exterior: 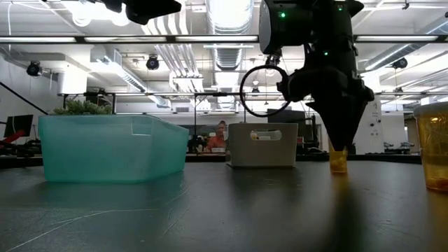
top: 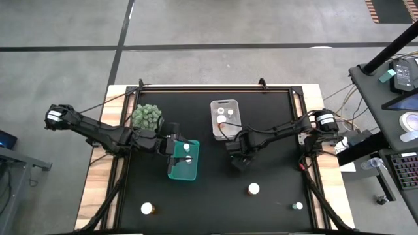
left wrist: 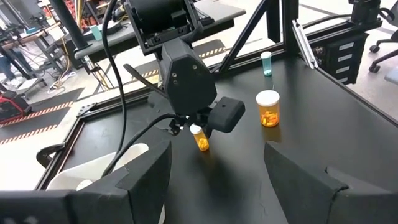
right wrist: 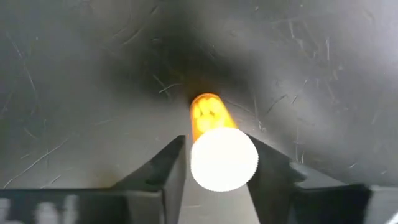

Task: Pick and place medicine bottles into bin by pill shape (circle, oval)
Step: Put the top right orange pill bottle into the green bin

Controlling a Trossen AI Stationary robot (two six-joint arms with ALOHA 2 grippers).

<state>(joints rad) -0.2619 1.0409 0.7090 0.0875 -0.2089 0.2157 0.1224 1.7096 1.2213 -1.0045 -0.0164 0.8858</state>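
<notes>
Between the 2 dark fingers of the right gripper stands a small amber bottle with a white cap, upright on the black table. Both fingers sit close against the cap's sides, but whether they press it or stand a hair apart cannot be told. From the left wrist camera the same bottle shows upright on the mat directly under the right gripper, and in the low view its amber base reaches the table below the gripper. From above, this gripper sits right of centre, just in front of the white bin.

The left gripper hangs over the teal bin with its fingers spread wide and nothing between them. A white cap shows in the bin near that gripper.

The white bin lies toward the back of the table and holds at least 2 white-capped bottles. A green bushy plant stands at the back left, beside the left arm.

3 more bottles stand apart along the front of the table: an amber one at the front left, an amber one in front of the right gripper, and a small pale one at the front right.

In the low view a person shows far off in the room behind the bins.
</notes>
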